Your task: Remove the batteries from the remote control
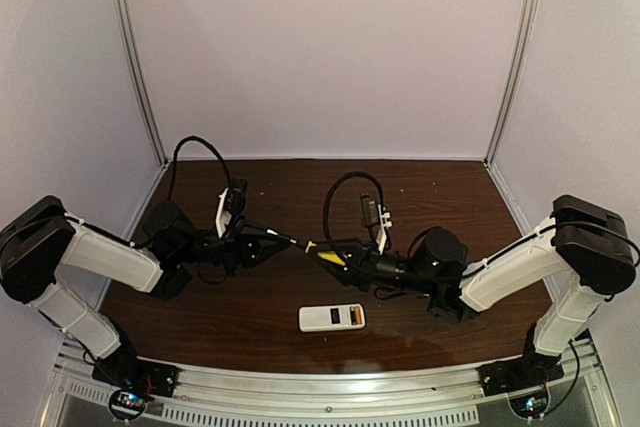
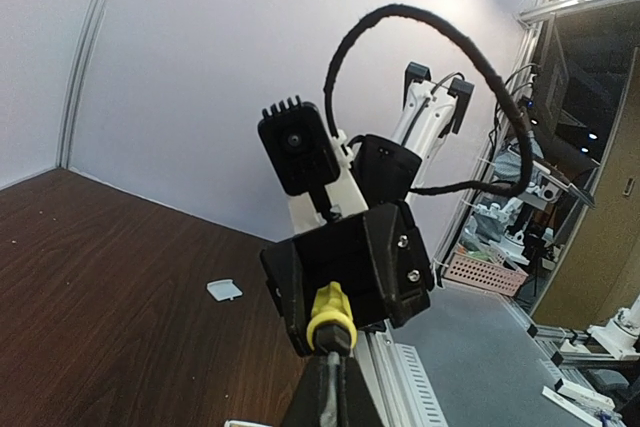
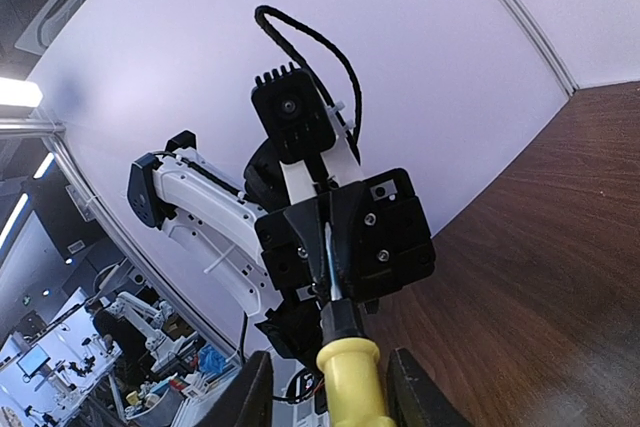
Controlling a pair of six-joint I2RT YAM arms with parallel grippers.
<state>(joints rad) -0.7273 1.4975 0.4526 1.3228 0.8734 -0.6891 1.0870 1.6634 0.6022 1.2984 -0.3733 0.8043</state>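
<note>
Yellow-handled screwdriver sits between right claw fingers, contact unclear; left claw clamps its shaft. Remote control lies on desk, nearward of right claw, long axis left-right, batteries in, facing up.

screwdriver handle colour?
The screwdriver has a yellow handle; the right wrist view shows it best.

One remote control, one screwdriver, one cover
</note>
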